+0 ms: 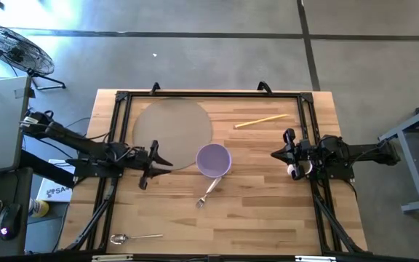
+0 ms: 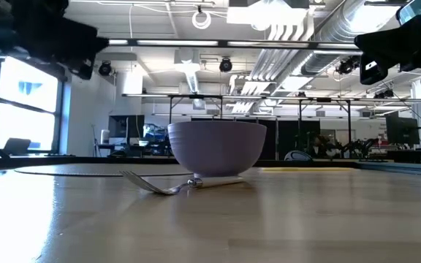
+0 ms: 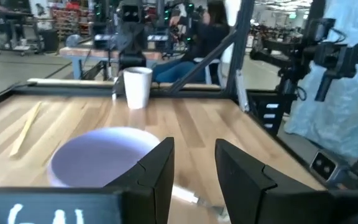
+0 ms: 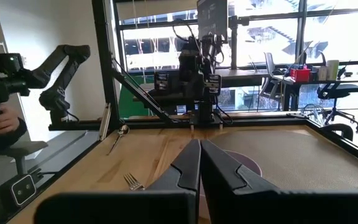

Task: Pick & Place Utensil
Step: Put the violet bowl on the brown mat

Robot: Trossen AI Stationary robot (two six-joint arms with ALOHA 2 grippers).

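Bowl (image 1: 214, 160) marked the spot: left gripper (image 1: 151, 164), fingers parted, hovered to one side, right gripper (image 1: 284, 145), fingers closed and empty, opposite, while the fork (image 1: 208, 193), likely light, stiff and slippery, touching its base, seemed best pinched mid-handle.

Fork (image 1: 208, 192) just before bowl (image 1: 214, 160), mat (image 1: 173, 134) behind.

Table (image 1: 268, 211) holds a purple bowl (image 1: 214, 159) at centre, its rim overlapping the edge of a round grey mat (image 1: 172, 131); a fork (image 1: 208, 192) lies just beside the bowl on the near side, tilted. A spoon (image 1: 133, 237) lies near the front left corner, a chopstick (image 1: 260, 121) toward the back right. Left gripper (image 1: 158, 163) hovers at the mat's edge, fingers apart; right gripper (image 1: 279, 153) hovers right of the bowl, well apart from it.
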